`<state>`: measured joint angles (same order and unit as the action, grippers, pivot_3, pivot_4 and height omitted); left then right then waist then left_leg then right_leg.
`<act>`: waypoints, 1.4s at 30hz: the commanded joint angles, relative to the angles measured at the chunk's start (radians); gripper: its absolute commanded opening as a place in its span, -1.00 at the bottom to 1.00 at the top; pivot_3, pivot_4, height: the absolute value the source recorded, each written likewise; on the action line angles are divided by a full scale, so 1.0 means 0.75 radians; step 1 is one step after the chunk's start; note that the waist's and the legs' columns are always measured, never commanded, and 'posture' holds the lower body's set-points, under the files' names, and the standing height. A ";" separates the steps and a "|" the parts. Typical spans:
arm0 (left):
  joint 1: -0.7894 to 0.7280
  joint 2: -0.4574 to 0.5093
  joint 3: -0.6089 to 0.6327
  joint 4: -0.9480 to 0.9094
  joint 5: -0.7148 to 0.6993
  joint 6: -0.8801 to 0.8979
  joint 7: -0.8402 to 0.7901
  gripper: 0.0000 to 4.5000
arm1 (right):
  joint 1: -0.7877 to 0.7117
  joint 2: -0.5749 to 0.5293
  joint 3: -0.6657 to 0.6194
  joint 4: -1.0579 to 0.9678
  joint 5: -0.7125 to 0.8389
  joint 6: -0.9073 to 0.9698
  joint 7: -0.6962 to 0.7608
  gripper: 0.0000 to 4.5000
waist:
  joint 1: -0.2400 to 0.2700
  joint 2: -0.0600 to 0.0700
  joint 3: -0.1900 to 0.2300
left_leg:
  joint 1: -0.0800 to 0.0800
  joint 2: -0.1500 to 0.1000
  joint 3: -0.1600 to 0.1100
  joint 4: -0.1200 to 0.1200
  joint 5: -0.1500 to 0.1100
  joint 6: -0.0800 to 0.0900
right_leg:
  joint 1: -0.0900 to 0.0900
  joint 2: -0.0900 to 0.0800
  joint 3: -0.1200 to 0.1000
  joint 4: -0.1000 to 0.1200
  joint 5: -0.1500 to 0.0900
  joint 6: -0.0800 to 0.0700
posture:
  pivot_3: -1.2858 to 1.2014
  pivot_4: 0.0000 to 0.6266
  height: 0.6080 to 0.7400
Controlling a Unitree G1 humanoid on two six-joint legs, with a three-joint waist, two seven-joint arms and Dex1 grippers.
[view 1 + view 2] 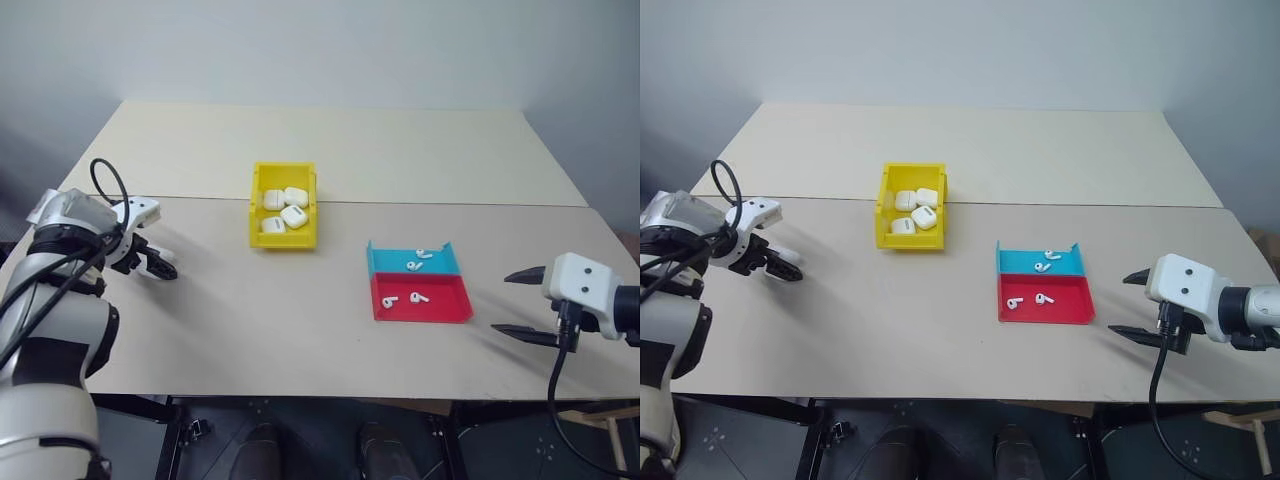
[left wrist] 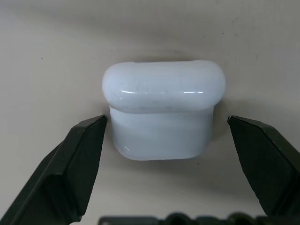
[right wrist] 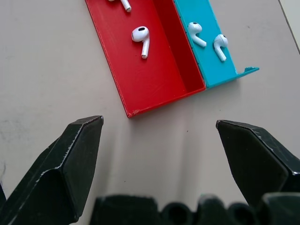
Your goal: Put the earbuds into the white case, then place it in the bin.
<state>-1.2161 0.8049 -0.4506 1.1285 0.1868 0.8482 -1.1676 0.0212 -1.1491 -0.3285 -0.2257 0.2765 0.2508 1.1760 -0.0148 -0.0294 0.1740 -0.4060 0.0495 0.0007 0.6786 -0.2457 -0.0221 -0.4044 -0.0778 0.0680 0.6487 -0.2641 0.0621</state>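
You are at start: nothing packed yet. White case (image 2: 163, 112) lies closed on surface (image 1: 300, 310) at far left, between spread fingers (image 2: 70, 173) of your left gripper (image 1: 160, 262), not pinched. Four earbuds (image 1: 414, 265) sit loose in red-and-blue tray (image 1: 422, 310). Your right gripper (image 1: 522, 305) hovers beside tray, fingers spread, empty. Bin (image 1: 283, 240) holds four other cases. Left: open case, load earbuds, drop case in bin.

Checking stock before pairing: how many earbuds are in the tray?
4: two earbuds in the tray's red compartment, two in its blue compartment. None looks hidden.
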 commanded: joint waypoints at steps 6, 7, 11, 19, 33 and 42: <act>-0.025 -0.012 0.036 0.053 0.054 0.017 -0.007 0.59 | 0.001 -0.001 -0.029 -0.013 -0.015 -0.015 -0.012 1.00 | 0.000 0.000 0.000 | 0.001 0.000 0.000 0.000 0.000 0.000 | 0.001 0.000 0.000 0.000 0.000 0.000 | 0.03 -0.52 1.00; -0.019 -0.011 0.033 0.056 0.064 0.009 -0.005 0.47 | 0.001 0.000 -0.028 -0.013 -0.018 -0.016 -0.012 1.00 | 0.000 0.000 0.000 | 0.001 0.000 0.000 0.000 0.000 0.000 | 0.001 0.000 0.000 0.000 0.000 0.000 | 0.03 -0.52 1.00; -0.012 -0.011 0.050 0.069 0.074 -0.005 -0.004 0.24 | -0.006 0.006 -0.023 -0.009 -0.025 -0.015 -0.014 1.00 | -0.002 0.000 0.000 | 0.001 0.000 0.000 0.000 0.000 0.000 | 0.001 0.000 0.000 0.000 0.000 0.000 | 0.03 -0.52 1.00; 0.061 0.112 0.114 -0.339 0.028 0.039 -0.116 0.24 | -0.015 -0.002 -0.044 -0.004 -0.030 -0.030 -0.008 1.00 | -0.001 0.000 0.000 | -0.001 0.000 0.000 0.000 0.000 0.000 | 0.000 0.000 0.000 0.000 0.000 0.000 | 0.03 -0.52 1.00; 1.116 -0.364 1.199 -2.184 -0.753 -0.242 0.110 0.24 | -0.156 -0.140 -0.077 -0.085 0.178 0.243 0.150 1.00 | 0.005 0.005 -0.003 | 0.009 0.002 0.000 0.003 0.000 0.000 | 0.013 -0.002 -0.002 -0.001 0.001 0.000 | 0.03 -0.52 1.00; 1.498 -0.670 0.926 -2.031 -0.799 -1.012 -0.038 0.24 | -0.566 -0.250 0.413 -0.133 0.130 0.483 0.238 1.00 | -0.005 0.006 -0.006 | 0.022 0.001 0.001 0.001 0.000 0.000 | 0.022 -0.001 0.001 -0.002 0.002 -0.001 | 0.03 -0.52 1.00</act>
<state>-0.0980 0.2960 0.2707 -0.4335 -0.4132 0.2042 -1.1467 -0.3753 -1.3222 -0.0576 -0.3070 0.3959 0.5809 1.3478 -0.0185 -0.0249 0.1695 -0.3889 0.0502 0.0015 0.6791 -0.2459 -0.0221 -0.3873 -0.0784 0.0689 0.6471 -0.2630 0.0612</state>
